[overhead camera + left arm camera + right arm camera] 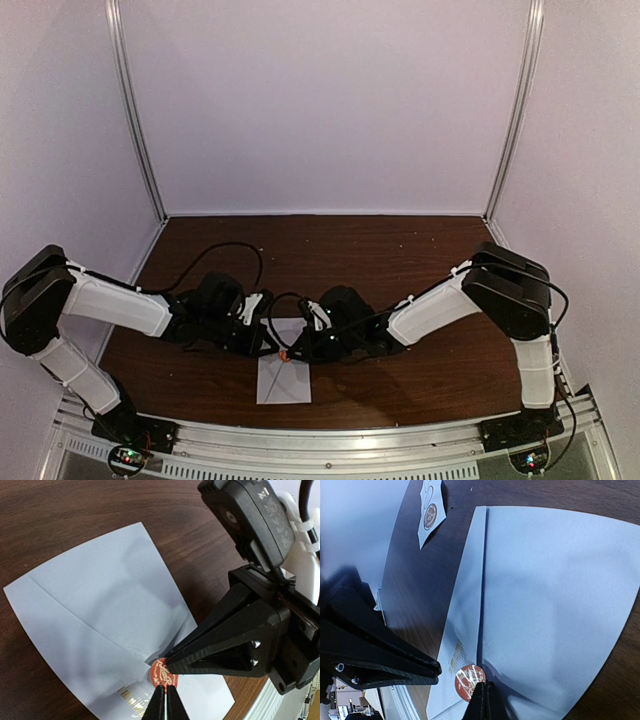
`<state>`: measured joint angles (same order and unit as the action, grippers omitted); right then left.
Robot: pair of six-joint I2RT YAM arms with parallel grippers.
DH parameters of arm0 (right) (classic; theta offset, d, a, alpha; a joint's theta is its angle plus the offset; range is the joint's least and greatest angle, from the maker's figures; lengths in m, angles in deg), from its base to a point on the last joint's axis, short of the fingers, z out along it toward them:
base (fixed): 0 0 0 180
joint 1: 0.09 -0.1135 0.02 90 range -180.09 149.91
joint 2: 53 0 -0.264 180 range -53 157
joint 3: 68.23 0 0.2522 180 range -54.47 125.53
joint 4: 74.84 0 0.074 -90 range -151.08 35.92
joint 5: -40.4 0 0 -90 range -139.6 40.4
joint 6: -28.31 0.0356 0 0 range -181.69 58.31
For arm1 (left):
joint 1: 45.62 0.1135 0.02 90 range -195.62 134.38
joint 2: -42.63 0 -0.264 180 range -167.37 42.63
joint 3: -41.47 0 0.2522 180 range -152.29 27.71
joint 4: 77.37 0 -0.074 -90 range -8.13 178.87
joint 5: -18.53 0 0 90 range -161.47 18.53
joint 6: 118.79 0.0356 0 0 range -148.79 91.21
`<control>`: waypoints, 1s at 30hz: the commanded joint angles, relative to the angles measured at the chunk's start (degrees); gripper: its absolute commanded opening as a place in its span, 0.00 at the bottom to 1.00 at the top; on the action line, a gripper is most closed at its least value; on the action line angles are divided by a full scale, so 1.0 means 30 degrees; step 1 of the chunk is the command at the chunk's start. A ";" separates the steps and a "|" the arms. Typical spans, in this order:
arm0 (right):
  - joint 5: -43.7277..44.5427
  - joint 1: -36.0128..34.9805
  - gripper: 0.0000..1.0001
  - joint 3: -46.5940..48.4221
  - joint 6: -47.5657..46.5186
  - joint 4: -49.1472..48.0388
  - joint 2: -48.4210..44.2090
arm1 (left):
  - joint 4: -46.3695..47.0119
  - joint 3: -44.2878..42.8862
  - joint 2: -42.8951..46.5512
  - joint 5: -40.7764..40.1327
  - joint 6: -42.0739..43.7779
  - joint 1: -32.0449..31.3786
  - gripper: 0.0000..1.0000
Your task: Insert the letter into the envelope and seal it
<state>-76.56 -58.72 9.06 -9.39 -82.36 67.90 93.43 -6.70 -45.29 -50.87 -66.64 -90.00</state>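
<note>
Left end effector and right end effector, both closed, meet on the envelope's flap-tip sticker.

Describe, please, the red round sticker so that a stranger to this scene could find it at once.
On the dark wooden table, a pale envelope lies near the front edge. At its flap's tip sits the red round sticker, white script on it. Unlike the spare sticker on the white strip, it lies on the envelope.
</note>
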 commanded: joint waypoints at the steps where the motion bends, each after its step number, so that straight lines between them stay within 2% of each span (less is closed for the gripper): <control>1: 0.0578 0.0111 0.00 0.0299 -0.0231 0.0561 0.0344 | 0.0788 -0.0315 0.0078 -0.0206 -0.0121 -0.0056 0.04; 10: 0.0560 0.0091 0.00 0.0274 -0.0205 0.0587 0.0323 | 0.2277 -0.0131 -0.0859 0.0116 -0.0495 -0.0089 0.03; 30: 0.0564 0.0091 0.00 0.0293 -0.0238 0.0591 0.0374 | 0.3532 0.1011 -0.2044 0.0638 -0.0934 -0.0082 0.02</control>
<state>-76.56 -58.72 9.08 -9.39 -82.32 67.90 100.75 -5.24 -50.10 -50.20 -68.84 -90.05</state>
